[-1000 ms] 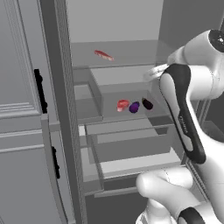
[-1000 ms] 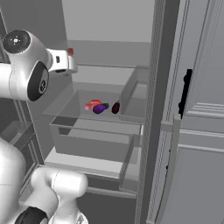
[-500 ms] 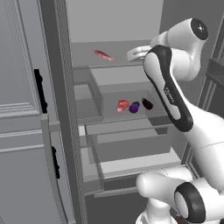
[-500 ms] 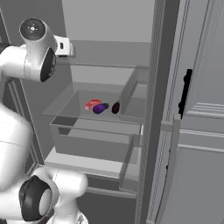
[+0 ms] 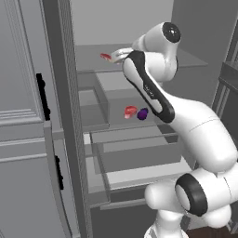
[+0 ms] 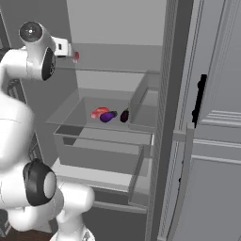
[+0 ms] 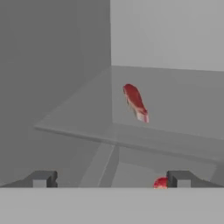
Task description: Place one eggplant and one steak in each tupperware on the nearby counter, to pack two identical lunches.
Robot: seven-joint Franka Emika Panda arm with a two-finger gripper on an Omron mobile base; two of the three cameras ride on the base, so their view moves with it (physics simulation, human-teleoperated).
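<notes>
My hand [image 7: 109,179] is spread wide and empty, facing a steak [image 7: 135,102] on the fridge's upper shelf [image 7: 183,118]. Below that shelf lie another steak [image 5: 130,111] and two eggplants [image 6: 108,116]; I judge nothing packed yet.

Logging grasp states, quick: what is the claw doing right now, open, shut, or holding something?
Claw: open and empty, pointed at the steak on the upper fridge shelf, not touching it.
</notes>
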